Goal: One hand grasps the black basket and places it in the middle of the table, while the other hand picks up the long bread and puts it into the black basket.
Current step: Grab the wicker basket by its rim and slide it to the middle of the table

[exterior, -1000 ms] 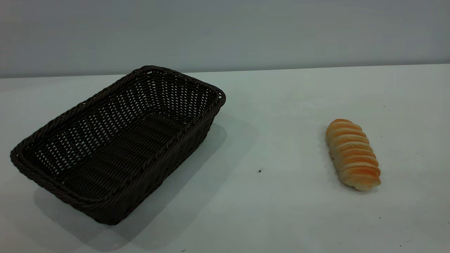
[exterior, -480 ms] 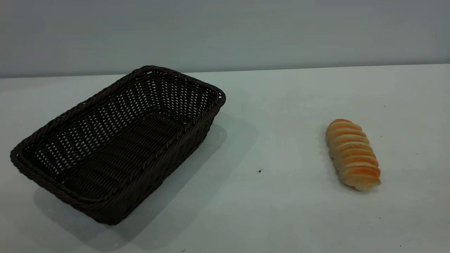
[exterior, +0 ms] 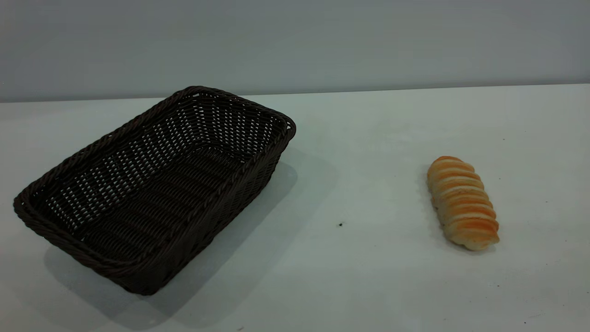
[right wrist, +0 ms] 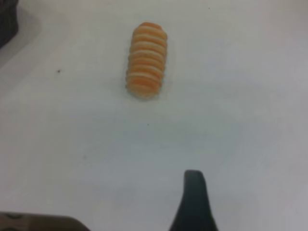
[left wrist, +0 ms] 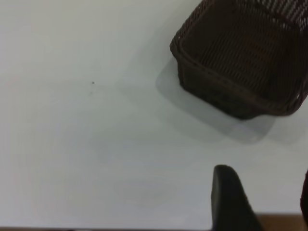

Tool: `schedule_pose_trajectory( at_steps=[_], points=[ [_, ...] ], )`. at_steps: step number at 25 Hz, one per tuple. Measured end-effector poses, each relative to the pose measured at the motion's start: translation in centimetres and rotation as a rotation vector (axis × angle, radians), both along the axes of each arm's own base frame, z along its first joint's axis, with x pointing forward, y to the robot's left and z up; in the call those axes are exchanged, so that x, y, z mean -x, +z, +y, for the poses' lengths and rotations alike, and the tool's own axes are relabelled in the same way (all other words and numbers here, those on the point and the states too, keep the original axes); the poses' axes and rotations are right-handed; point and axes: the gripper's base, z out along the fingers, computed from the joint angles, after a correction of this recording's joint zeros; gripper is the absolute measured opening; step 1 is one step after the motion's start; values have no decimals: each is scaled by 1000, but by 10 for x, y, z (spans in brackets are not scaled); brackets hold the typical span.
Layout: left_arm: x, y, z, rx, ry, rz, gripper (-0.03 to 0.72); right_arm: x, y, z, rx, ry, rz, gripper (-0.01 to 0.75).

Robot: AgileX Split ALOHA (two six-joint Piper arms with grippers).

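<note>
Spreads wide, white and matte from the wall at the far edge to the near edge of the exterior view: the bench [exterior: 378, 286].

On the left half of the bench sits the black basket [exterior: 69, 168], resting flat and empty. Runs slantwise, one short end close to the near left corner, the other reaching toward the far edge. Shows flared openwork sides and a braided rim, and throws a shadow onto the bench toward the middle. Appears again in the left wrist view [left wrist: 211, 94], one corner and a short end in sight, well apart from the left claw.

On the right half of the bench lies the long bread [exterior: 462, 203], on its side, golden-orange with pale crosswise ridges. Points roughly from the far edge to the near edge, slightly slanted. Lies well apart from the basket, touching nothing but the bench. Shows in the right wrist view too [right wrist: 146, 60], well apart from the right claw.

Hovers over bare bench: the left claw [left wrist: 264, 192], open, bench showing between its two dark fingers [left wrist: 230, 199], holding nothing.

Hangs over bare bench as well: the right claw [right wrist: 194, 204], only partly in sight; open. Grips nothing visible.

Between basket and bread, nearer the middle of the bench, sits one tiny dark speck [exterior: 340, 224].
</note>
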Motion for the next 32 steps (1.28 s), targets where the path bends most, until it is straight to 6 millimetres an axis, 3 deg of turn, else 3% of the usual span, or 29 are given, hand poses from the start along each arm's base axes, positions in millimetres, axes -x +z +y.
schedule_pose_trajectory(
  at_steps=[6, 11, 18, 24, 32],
  points=[
    [-8, 11, -1, 286, 186, -124, 422, -2, 2, -6, -117, -155, -18, 568],
    [-34, 24, -4, 344, 199, -167, 422, -11, 12, -13, -207, -283, -144, 560],
    [-90, 29, -11, 346, 212, -100, 422, -63, 11, -15, -334, -306, -138, 532],
    [-141, 13, -15, 403, 307, 10, 430, -112, 1, -19, -351, -316, -60, 531],
    [-206, -40, -21, 380, 398, 220, 486, -160, -32, -25, -290, -339, 81, 531]
  ],
)
